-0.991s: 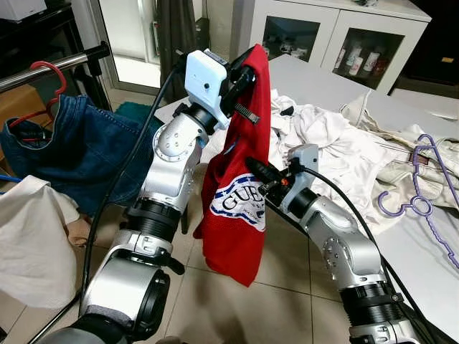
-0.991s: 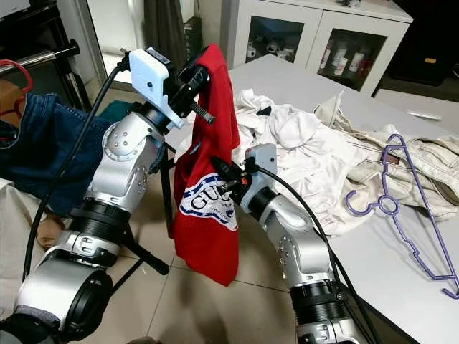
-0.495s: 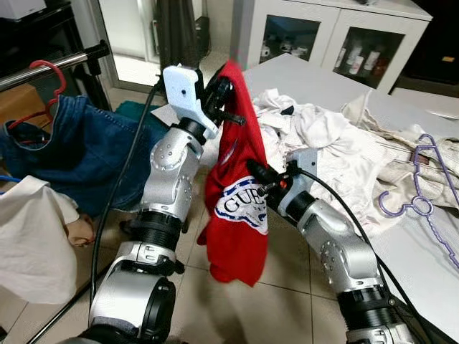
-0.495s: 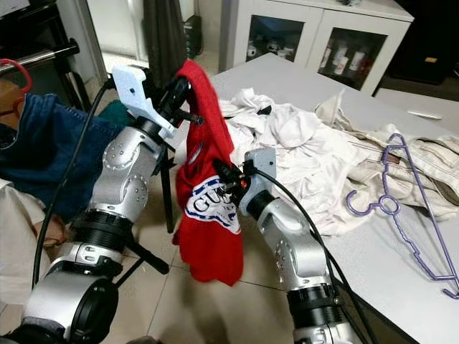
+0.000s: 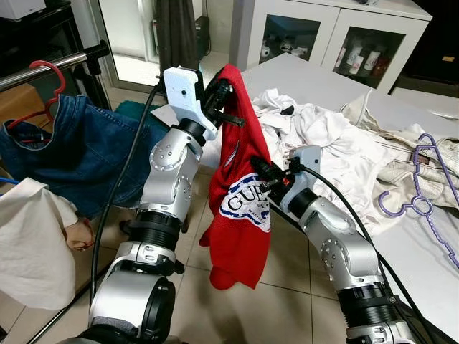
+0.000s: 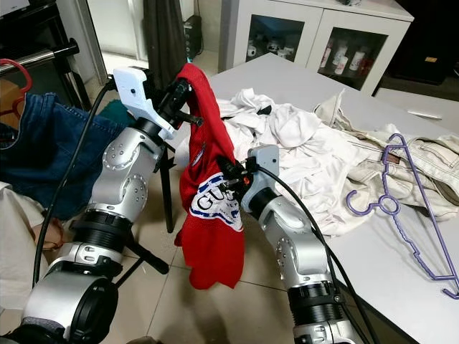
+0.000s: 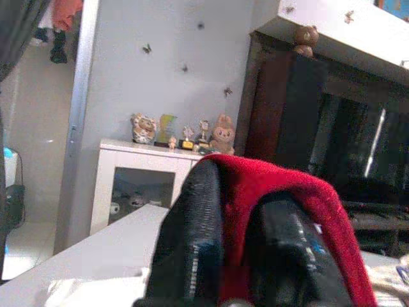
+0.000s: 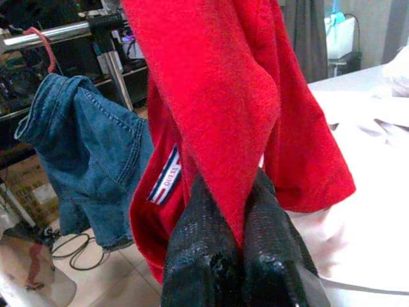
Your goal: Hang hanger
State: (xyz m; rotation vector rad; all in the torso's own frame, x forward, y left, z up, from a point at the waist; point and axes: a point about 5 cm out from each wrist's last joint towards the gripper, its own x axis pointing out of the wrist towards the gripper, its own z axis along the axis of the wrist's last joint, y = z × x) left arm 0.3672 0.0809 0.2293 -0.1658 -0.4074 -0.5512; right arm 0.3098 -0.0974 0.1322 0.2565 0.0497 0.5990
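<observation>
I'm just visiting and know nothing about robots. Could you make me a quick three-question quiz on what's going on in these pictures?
1. True or false: both grippers are shut on the red shirt.
2. Where does the purple hanger lie?
A. on the clothes rail
B. on the white table, beside the pile of white clothes
C. in the left gripper
3. Fill in: the garment on the red hanger at the clothes rail is a pair of blue denim ____.

Key
1. True: the left gripper pinches the top of the shirt, the right gripper pinches it lower down.
2. B: it lies on the white table, next to the white clothes.
3. shorts.
</observation>
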